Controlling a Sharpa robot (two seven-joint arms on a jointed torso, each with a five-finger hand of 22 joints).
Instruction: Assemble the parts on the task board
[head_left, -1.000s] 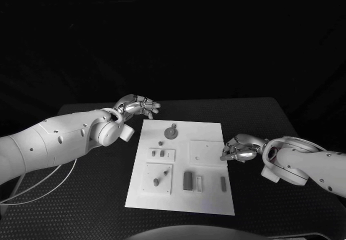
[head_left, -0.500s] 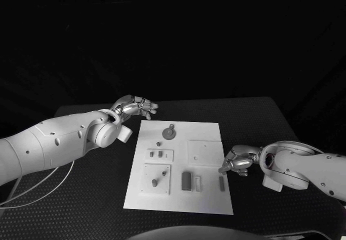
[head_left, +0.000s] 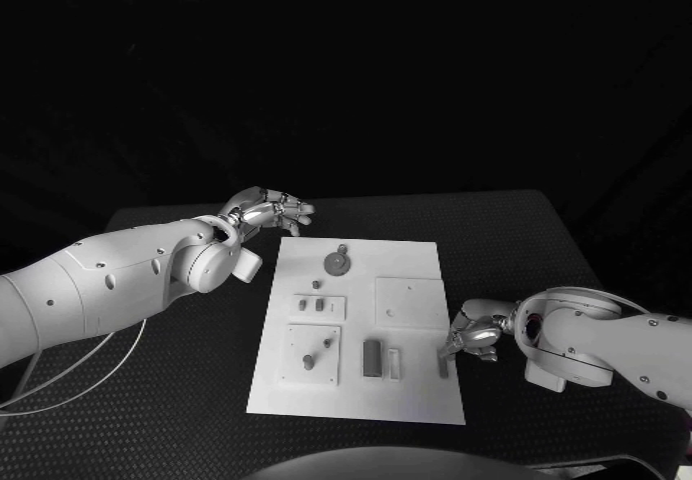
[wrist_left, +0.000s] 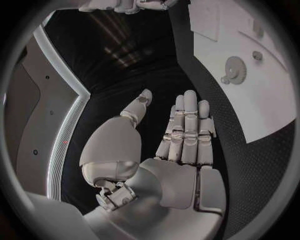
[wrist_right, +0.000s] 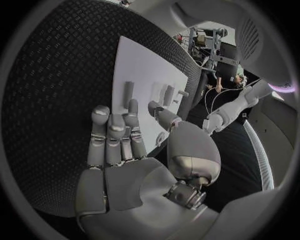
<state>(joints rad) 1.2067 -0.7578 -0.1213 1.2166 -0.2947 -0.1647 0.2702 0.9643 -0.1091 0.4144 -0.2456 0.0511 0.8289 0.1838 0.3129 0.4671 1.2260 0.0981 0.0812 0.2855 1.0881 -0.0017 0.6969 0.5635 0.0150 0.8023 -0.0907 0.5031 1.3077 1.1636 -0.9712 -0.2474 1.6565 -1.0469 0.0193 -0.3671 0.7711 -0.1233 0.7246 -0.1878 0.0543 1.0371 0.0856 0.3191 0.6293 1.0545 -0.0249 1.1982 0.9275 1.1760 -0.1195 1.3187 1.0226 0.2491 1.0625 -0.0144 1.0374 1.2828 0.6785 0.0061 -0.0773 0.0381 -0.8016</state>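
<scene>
Two hands are seen at the task board (head_left: 408, 250), and neither is holding anything. The right hand (head_left: 475, 336) is held low at the board's edge with its fingers spread and empty, and just beside its fingertips a small slim part (head_left: 444, 366) lies loose on the white plate. Beyond that part, farther from the hand, a longer part (head_left: 374, 357) is seen on the plate. The left hand (head_left: 270, 211) is held apart from the board, off its far corner, fingers extended and apart, with the round gear-like part (head_left: 339, 262) lying a little way from it on the plate.

Judged from this, a pick of the slim part is probably at hand. Because it lies flat near the plate's edge, it could be nudged off the board or slid aside by an approaching finger rather than pinched. The board itself could also be shifted if pressed sideways.
</scene>
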